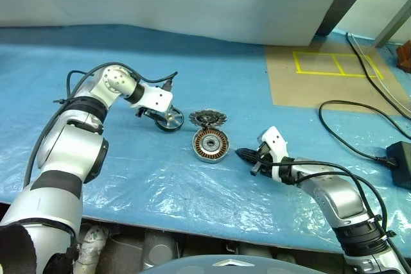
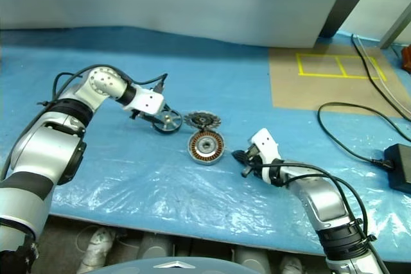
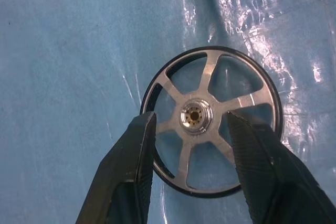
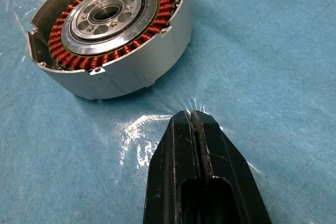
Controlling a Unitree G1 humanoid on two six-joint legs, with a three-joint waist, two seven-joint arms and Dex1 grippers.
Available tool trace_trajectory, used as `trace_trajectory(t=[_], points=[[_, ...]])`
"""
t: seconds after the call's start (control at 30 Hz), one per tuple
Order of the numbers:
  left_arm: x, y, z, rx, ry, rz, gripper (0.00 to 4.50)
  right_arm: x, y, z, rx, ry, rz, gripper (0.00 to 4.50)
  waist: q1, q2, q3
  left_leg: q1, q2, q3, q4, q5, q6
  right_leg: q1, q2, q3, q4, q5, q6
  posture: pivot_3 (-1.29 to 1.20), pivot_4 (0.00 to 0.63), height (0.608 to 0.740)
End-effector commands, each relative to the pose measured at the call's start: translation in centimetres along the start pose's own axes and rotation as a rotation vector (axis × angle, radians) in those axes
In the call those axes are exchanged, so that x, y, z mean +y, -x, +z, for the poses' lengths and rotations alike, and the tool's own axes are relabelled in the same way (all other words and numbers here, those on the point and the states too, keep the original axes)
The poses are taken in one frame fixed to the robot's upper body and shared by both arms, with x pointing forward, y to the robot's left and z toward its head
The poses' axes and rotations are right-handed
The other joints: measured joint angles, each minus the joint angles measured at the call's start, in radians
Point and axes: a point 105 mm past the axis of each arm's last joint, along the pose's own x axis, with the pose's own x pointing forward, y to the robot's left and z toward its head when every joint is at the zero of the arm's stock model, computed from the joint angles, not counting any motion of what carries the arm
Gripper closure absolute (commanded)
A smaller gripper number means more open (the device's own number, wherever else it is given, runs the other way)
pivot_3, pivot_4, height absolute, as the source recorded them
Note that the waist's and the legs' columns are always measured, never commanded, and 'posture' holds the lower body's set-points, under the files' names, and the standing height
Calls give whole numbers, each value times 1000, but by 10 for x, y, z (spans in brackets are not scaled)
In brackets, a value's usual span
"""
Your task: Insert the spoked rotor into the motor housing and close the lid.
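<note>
Step in hand: pick-up of the spoked rotor (image 3: 211,121); insertion and lid closing are not yet done.
Left claw (image 3: 191,124): fingers (image 3: 137,145) astride the rotor, one at the rim and the other across a spoke on the far side of the hub. They appear to be grasping it, though firm contact cannot be confirmed.
Right claw (image 4: 195,124): clenched on nothing, its two fingers pressed together, tip low over the blue sheet just beside the motor housing (image 4: 113,30).
Rotor, place: at the left claw's tips, on or just above the blue-covered bench (image 1: 212,56), to the robot's left of the lid (image 1: 207,118) and the housing.
Rotor, pose: its face is turned toward the wrist camera; the axle line through the hub runs roughly along the claw. A disc has no long axis; in the head views it looks tipped rather than flat.
Housing, pose: open face up, copper windings ringing a silver-and-dark centre, axis upright.
Lid, place: lying just behind the housing, finned face showing, close to or touching it.
Next move, as judged: lift the rotor, carry it toward the housing, level it so its hub lines up with the housing's centre, then lower.
Risk, as judged: a tilted rotor could catch on the windings.
</note>
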Motion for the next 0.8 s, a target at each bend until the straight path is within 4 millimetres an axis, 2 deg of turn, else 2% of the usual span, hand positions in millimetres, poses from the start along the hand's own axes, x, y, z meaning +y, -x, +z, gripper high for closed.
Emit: trace_trajectory(t=[0.03, 0.27, 0.57, 0.7, 0.8], points=[[-1, 2, -1, 11, -22, 1, 2263, 2, 0, -19, 68, -35, -15, 4500, 0, 0, 0, 1, 0, 0, 0, 0, 0, 1, 0, 0, 0, 0, 0, 0, 150, 740], [-8, -3, -10, 50, 9, -15, 2263, 1, 1, -21, 69, -35, -34, 4500, 0, 0, 0, 2, 0, 0, -1, 0, 0, 3, 0, 0, -1, 0, 0, 0, 150, 740], [-13, -11, -11, 52, 17, -30, 2263, -1, 2, -21, 69, -36, -49, 4500, 2, 0, 0, 5, 0, 0, -1, 0, 0, 7, 0, 0, -3, -2, -2, 0, 150, 740], [-18, -12, -11, 38, 25, -52, 3008, 0, 2, -21, 69, -39, -48, 4500, 4, 0, -1, 5, 0, 0, -2, 0, 0, 10, -1, 0, -3, -2, -2, 0, 150, 740], [-13, -16, -11, 39, 41, -3, 3144, -1, 2, -19, 67, -35, -51, 4500, 6, 1, -1, 7, -1, 0, -3, 0, 0, 12, -1, 0, -3, -2, -2, 0, 150, 740]])
